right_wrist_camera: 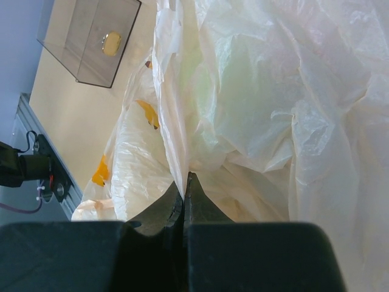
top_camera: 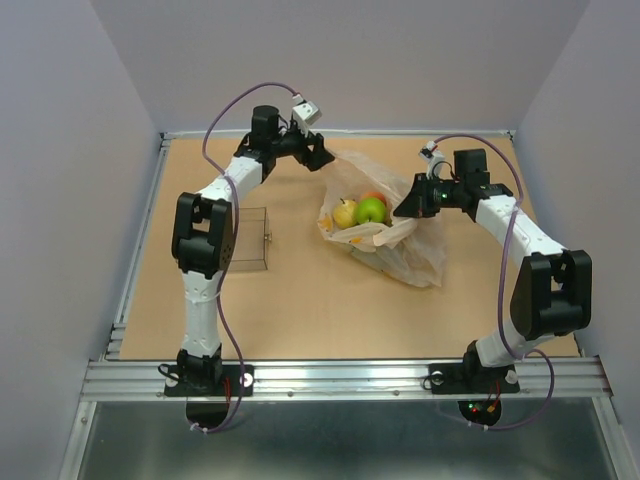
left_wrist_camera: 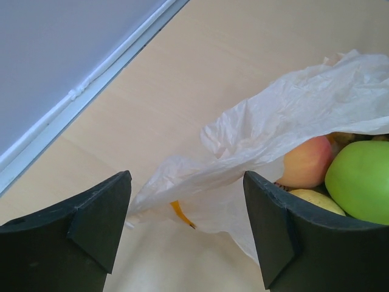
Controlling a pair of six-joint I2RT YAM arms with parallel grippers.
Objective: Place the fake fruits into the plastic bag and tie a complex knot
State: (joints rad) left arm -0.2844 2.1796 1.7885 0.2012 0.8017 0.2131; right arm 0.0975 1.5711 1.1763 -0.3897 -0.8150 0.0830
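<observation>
Thin, crinkly whitish bag (top_camera: 400, 250) with yellow-orange prints lies mid-tabletop (top_camera: 300, 310). The fruits (top_camera: 360, 210) sit inside its open mouth: one green, one yellow, one reddish. At the bag's 11 o'clock, left gripper (top_camera: 318, 155), fingers (left_wrist_camera: 91, 225) spread, bag corner showing between them. At 3 o'clock, right gripper (top_camera: 408, 205), fingers (right_wrist_camera: 206, 213) pressed together, pinching bag film. Clear tray (top_camera: 250, 240) at 9 o'clock.

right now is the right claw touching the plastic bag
Touching. The right wrist view shows the right claw shut on a fold of the plastic bag, with the film running straight down between its closed tips.
</observation>
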